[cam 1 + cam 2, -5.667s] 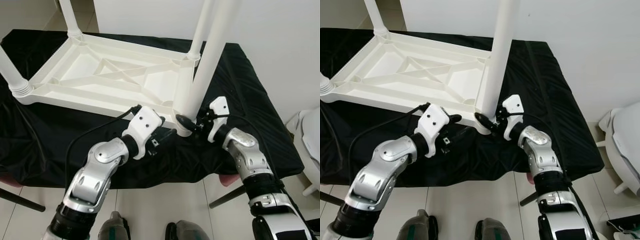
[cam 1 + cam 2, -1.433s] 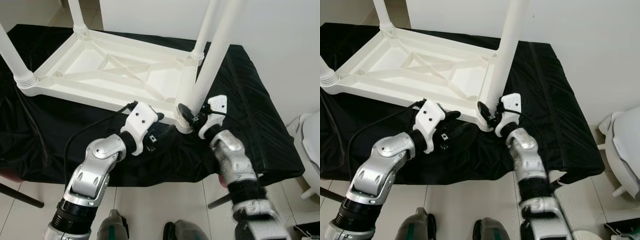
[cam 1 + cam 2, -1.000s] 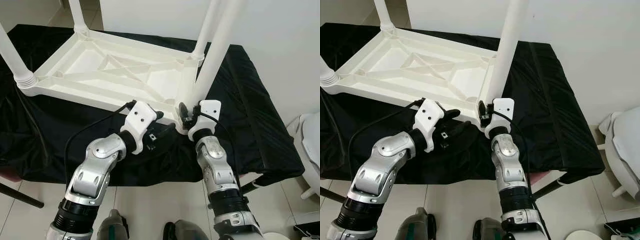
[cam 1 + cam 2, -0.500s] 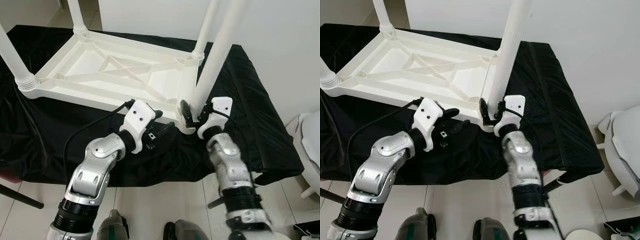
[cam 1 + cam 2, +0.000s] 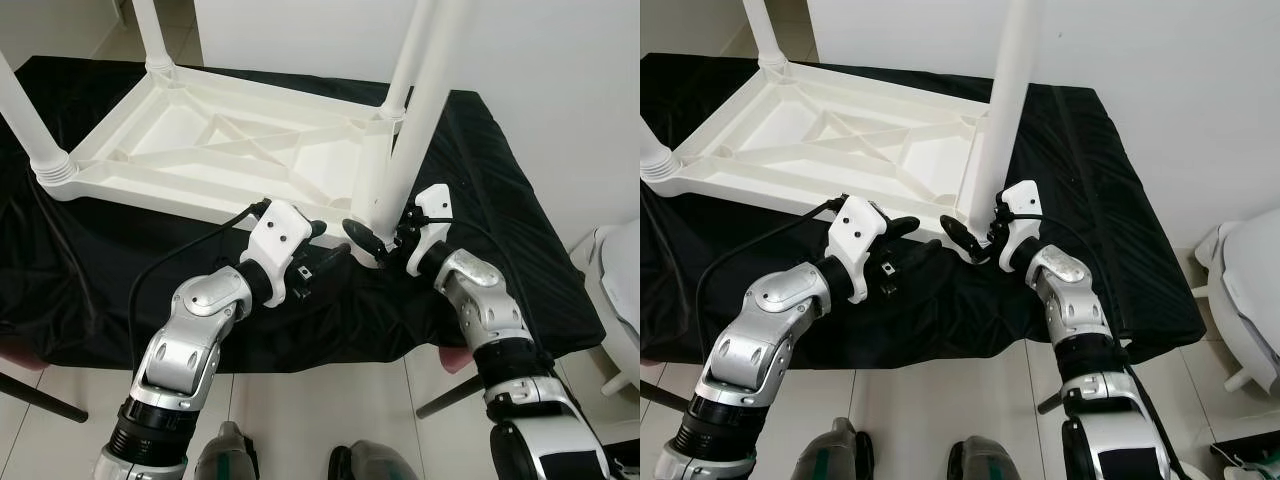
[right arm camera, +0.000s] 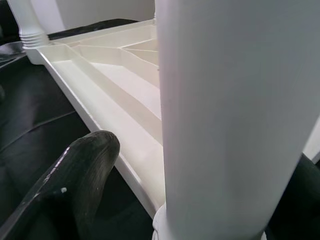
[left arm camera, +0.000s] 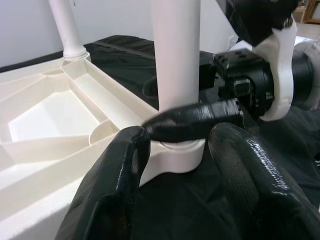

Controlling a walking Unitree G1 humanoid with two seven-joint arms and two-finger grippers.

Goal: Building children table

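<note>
A white plastic children's table (image 5: 230, 150) lies upside down on a black cloth (image 5: 90, 270), its legs pointing up. My right gripper (image 5: 378, 238) is open around the base of the near right leg (image 5: 420, 110), just above the corner socket. One of its fingers (image 7: 195, 120) lies across the front of the leg, and the leg (image 6: 225, 115) stands between the two fingers. My left gripper (image 5: 325, 245) is open just left of that corner, level with the table's near rim. Its fingers (image 7: 125, 165) are spread and hold nothing.
Three more legs stand at the near left (image 5: 30, 120), far left (image 5: 150, 35) and far right (image 5: 405, 60) corners. A white rounded object (image 5: 620, 280) sits on the floor at the far right. The cloth-covered stand's dark legs (image 5: 40, 395) and my feet (image 5: 230, 455) show below.
My right forearm has swung out to the right and the wrist has turned about the leg's base, so one finger now lies across its front. The left gripper has stayed in place.
</note>
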